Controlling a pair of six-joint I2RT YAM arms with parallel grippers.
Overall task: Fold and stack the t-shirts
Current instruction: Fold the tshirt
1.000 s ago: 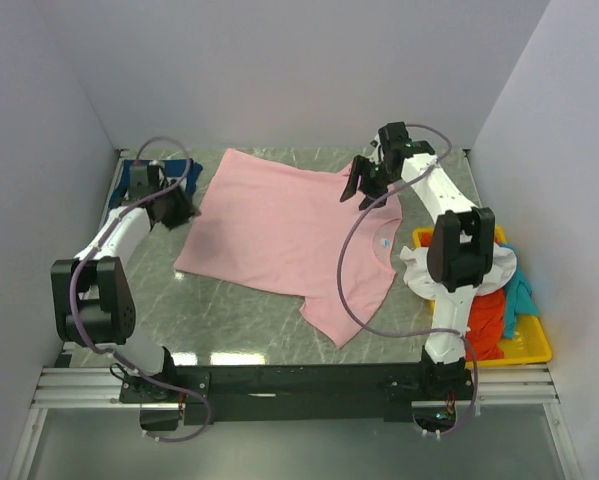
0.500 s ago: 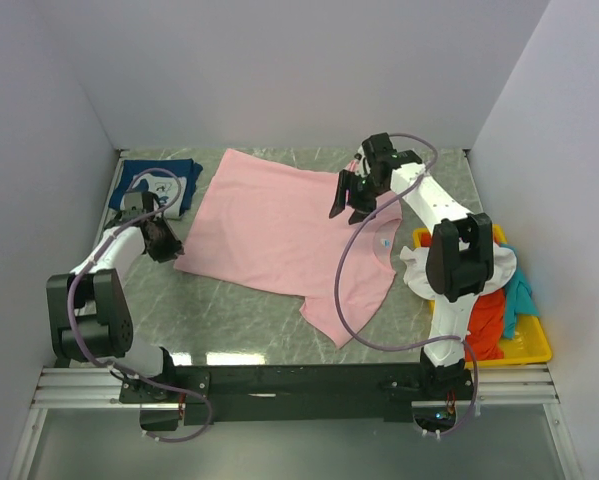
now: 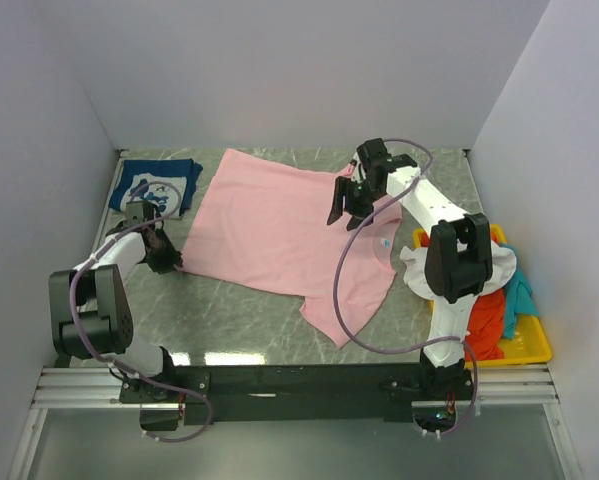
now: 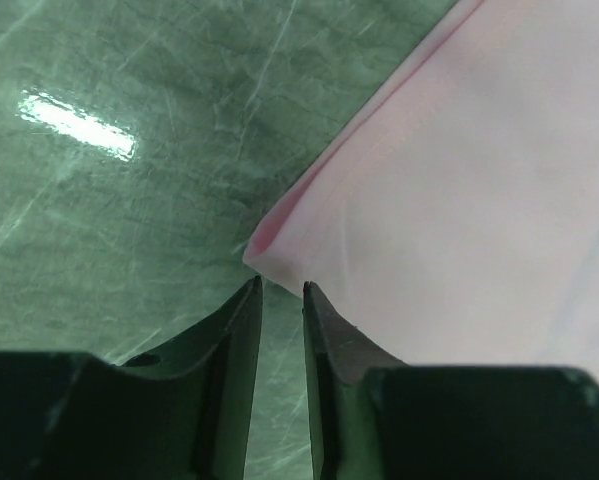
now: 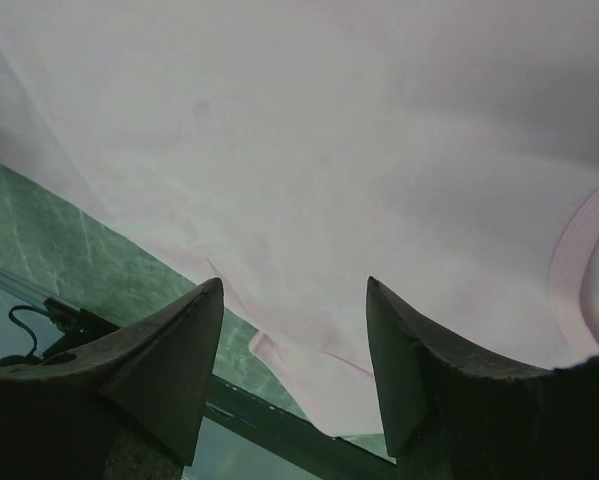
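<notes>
A large light-pink t-shirt lies spread flat across the table's middle. Low at its near-left corner sits my left gripper. In the left wrist view that gripper has its jaws a narrow slit apart, and the pink corner lies right at the fingertips with bare table showing between the fingers. My right gripper hangs open above the shirt near its collar; the right wrist view shows wide jaws over the pink cloth, holding nothing. A folded navy t-shirt lies at the back left.
A yellow tray at the right edge holds a white tee, an orange-red one and a teal one, partly behind the right arm. Walls close in the table on three sides.
My left gripper has come from beside the navy shirt toward the near side, down to the pink shirt's corner, and its jaws have narrowed. The right gripper has shifted left over the shirt.
</notes>
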